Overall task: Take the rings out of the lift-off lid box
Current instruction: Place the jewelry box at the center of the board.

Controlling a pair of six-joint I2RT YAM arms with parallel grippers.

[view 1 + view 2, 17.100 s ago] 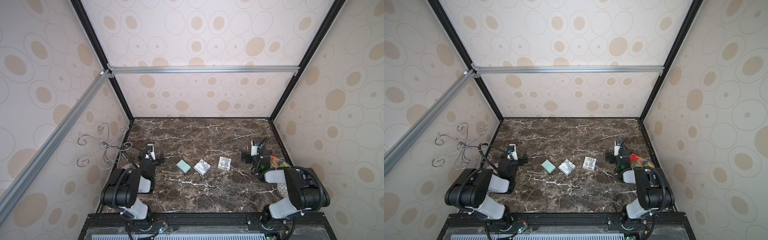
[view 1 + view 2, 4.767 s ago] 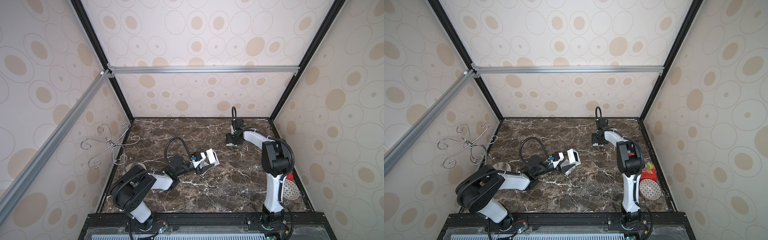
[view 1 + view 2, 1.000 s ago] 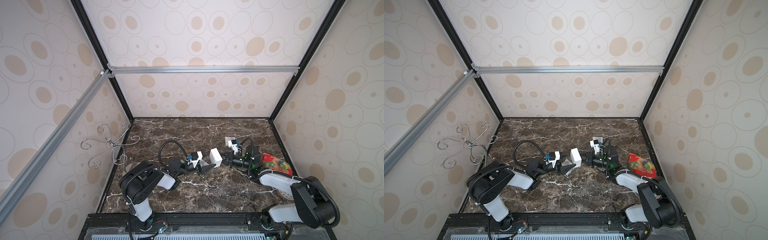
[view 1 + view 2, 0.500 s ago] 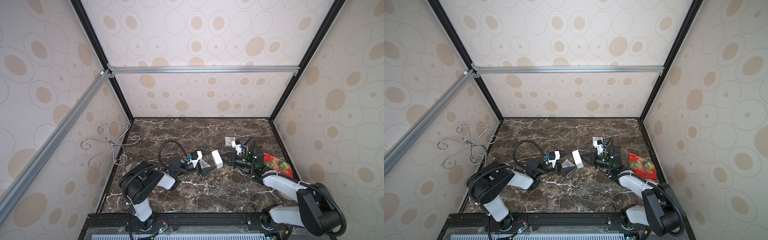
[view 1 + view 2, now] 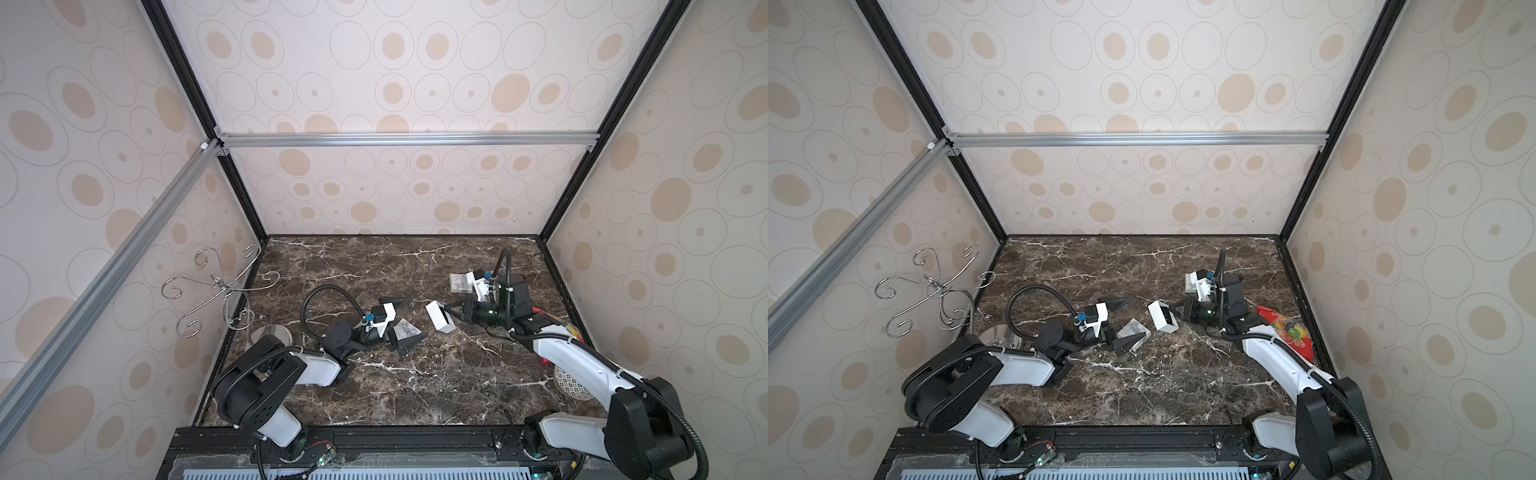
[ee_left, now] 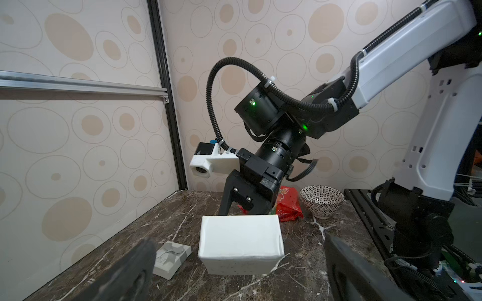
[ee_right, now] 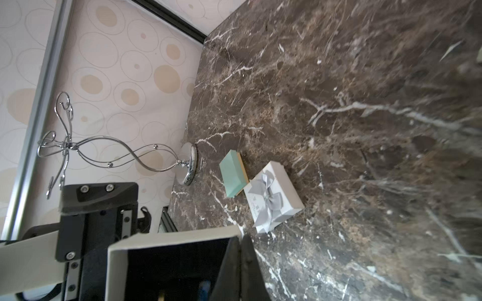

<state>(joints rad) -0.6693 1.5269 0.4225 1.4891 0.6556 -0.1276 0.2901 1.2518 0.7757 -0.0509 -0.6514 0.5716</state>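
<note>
Pinching one wall of the open box, the right gripper held it tipped on its side, low over the middle of the table. The left gripper stood just left of it, jaws spread wide and empty. The box's long axis ran roughly far to near across the gap between the two grippers. Its closed bottom faced left, toward the open jaws, and its mouth faced right and up, toward the right wrist. The interior showed a small yellow thing and a small blue thing in the dark in the right wrist view, so the rings were judged to be inside. The box hung clear of the table. What looked like its lid lay far right, well apart, and a ribbon box lay below the left jaws. A moment earlier the left jaws had been wide apart at the box. Now they had let go, and the box sat slightly farther right. The right arm, already gripping, seemed best placed to tip the rings out.
</note>
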